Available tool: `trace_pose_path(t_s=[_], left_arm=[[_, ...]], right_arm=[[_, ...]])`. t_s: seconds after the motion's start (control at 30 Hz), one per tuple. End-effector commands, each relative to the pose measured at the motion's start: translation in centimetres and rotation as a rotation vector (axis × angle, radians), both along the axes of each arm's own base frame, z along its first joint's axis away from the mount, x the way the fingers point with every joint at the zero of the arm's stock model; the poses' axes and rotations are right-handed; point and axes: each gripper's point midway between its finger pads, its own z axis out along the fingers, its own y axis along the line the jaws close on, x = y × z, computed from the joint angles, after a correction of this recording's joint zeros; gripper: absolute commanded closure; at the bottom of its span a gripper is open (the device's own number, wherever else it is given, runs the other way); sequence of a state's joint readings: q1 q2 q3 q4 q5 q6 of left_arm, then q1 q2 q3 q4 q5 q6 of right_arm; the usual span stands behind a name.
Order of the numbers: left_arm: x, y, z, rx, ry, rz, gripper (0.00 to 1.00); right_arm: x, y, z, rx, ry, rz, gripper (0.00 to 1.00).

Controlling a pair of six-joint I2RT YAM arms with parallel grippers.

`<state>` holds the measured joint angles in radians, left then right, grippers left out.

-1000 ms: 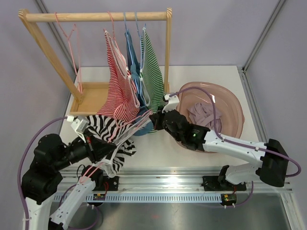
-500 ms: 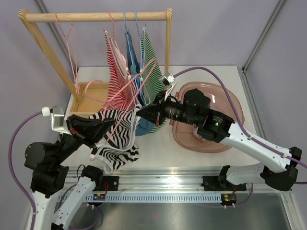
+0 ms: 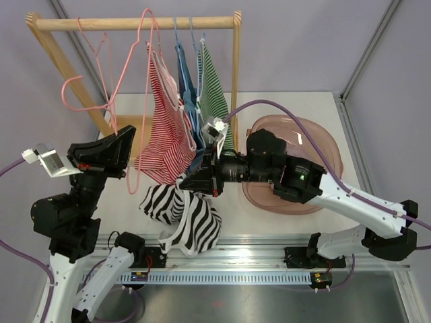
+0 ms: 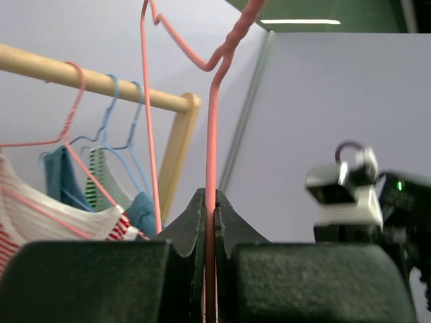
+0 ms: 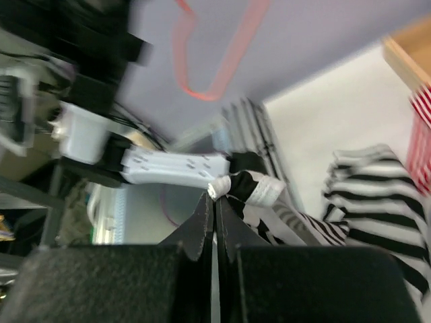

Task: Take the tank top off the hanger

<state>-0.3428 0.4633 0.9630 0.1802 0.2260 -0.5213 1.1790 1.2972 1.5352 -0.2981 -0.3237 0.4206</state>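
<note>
The black-and-white zebra tank top (image 3: 187, 217) hangs bunched over the table's near edge, its strap pinched in my right gripper (image 3: 183, 180), which is shut. In the right wrist view the white-edged strap (image 5: 261, 189) sits at the tips of the right gripper (image 5: 215, 199), with striped cloth (image 5: 377, 202) beyond. My left gripper (image 3: 128, 140) is raised at the left and shut on the pink wire hanger (image 3: 132, 168). The left wrist view shows that hanger (image 4: 212, 134) clamped in the left gripper (image 4: 210, 202). The hanger stands apart from the tank top.
A wooden rack (image 3: 135, 23) stands at the back. Red-striped (image 3: 165, 128), blue and green-striped (image 3: 214, 101) tops hang on it, plus a bare pink hanger (image 3: 91, 47). A wooden tray (image 3: 145, 124) forms its base. A pink basin (image 3: 323, 145) sits at right, behind my right arm.
My left gripper has lifted the pink hanger up and to the left, out of the tank top. The right gripper moved left with the strap, and the top now hangs from it alone.
</note>
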Motion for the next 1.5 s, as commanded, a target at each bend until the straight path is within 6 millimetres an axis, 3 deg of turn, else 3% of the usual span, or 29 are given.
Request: trace_pose_path(t_s=[0.0, 0.1, 0.23, 0.27, 0.37, 0.43, 0.47, 0.5, 0.53, 0.57, 0.6, 0.67, 0.73, 0.77, 0.83, 0.87, 1.0, 1.07, 1.1, 1.27, 1.33, 1.37, 1.47], left_arm=[[0.9, 2.9, 0.9, -0.028, 0.069, 0.168, 1.00], [1.4, 3.7, -1.8, 0.011, 0.210, 0.221, 1.00], [1.6, 4.9, -5.5, 0.055, 0.353, 0.284, 1.00], [1.9, 5.0, -7.5, 0.084, 0.432, 0.301, 1.00], [2.7, 6.0, -10.7, 0.098, 0.580, 0.364, 1.00], [3.5, 5.9, -12.4, 0.131, 0.647, 0.377, 1.00], [3.7, 6.0, -12.8, 0.138, 0.662, 0.387, 1.00], [4.3, 5.9, -13.3, 0.152, 0.687, 0.393, 1.00], [4.4, 5.9, -13.7, 0.164, 0.708, 0.400, 1.00], [4.7, 6.2, -13.9, 0.163, 0.727, 0.423, 1.00], [5.3, 6.0, -14.1, 0.176, 0.747, 0.424, 1.00], [5.6, 5.9, -13.7, 0.189, 0.752, 0.425, 1.00], [6.3, 5.7, -13.2, 0.200, 0.767, 0.432, 1.00], [6.6, 5.8, -12.9, 0.200, 0.770, 0.440, 1.00], [7.6, 5.3, -12.8, 0.219, 0.795, 0.435, 1.00], [7.6, 5.1, -11.5, 0.207, 0.776, 0.423, 1.00], [9.2, 4.3, -8.9, 0.203, 0.768, 0.410, 1.00], [10.7, 3.9, -8.8, 0.222, 0.802, 0.408, 1.00], [10.6, 3.8, -7.1, 0.207, 0.776, 0.397, 1.00], [13.3, 4.1, -5.5, 0.217, 0.780, 0.393, 1.00], [14.9, 5.7, -4.9, 0.200, 0.786, 0.435, 1.00], [15.2, 5.2, -4.5, 0.202, 0.779, 0.387, 1.00], [16.6, 6.2, -2.5, 0.185, 0.724, 0.394, 1.00]], right_arm=[[3.1, -0.9, -6.5, -0.162, 0.013, -0.192, 1.00], [3.6, -1.3, -9.5, -0.214, 0.040, -0.253, 1.00], [4.5, -1.1, -17.1, -0.380, 0.066, -0.341, 1.00], [4.6, -0.9, -18.1, -0.400, 0.071, -0.353, 1.00], [5.2, 0.6, -23.5, -0.502, 0.089, -0.393, 1.00], [5.2, 1.9, -24.6, -0.515, 0.093, -0.386, 1.00], [5.4, 2.5, -26.3, -0.554, 0.095, -0.381, 1.00], [5.6, 3.3, -26.3, -0.552, 0.091, -0.380, 0.97], [5.7, 3.6, -26.8, -0.571, 0.090, -0.380, 0.69], [6.1, 3.7, -27.9, -0.609, 0.081, -0.405, 0.53], [6.3, 3.7, -27.6, -0.617, 0.072, -0.417, 0.39], [6.4, 3.5, -26.7, -0.596, 0.056, -0.435, 0.01], [6.4, 3.0, -25.9, -0.562, 0.052, -0.448, 0.00], [6.6, 2.3, -24.4, -0.527, 0.049, -0.473, 0.00], [6.5, 1.4, -24.0, -0.517, 0.047, -0.483, 0.01], [6.5, 0.8, -22.8, -0.488, 0.047, -0.492, 0.00], [5.8, -1.2, -22.2, -0.465, 0.053, -0.493, 0.00], [5.5, -2.0, -21.2, -0.432, 0.057, -0.494, 0.00], [5.4, -2.4, -21.7, -0.432, 0.061, -0.492, 0.01], [4.8, -3.6, -20.9, -0.392, 0.067, -0.486, 0.01], [4.6, -4.0, -21.1, -0.395, 0.066, -0.481, 0.00], [4.4, -4.1, -21.3, -0.397, 0.061, -0.471, 0.00], [4.0, -4.3, -22.0, -0.411, 0.054, -0.443, 0.00]])
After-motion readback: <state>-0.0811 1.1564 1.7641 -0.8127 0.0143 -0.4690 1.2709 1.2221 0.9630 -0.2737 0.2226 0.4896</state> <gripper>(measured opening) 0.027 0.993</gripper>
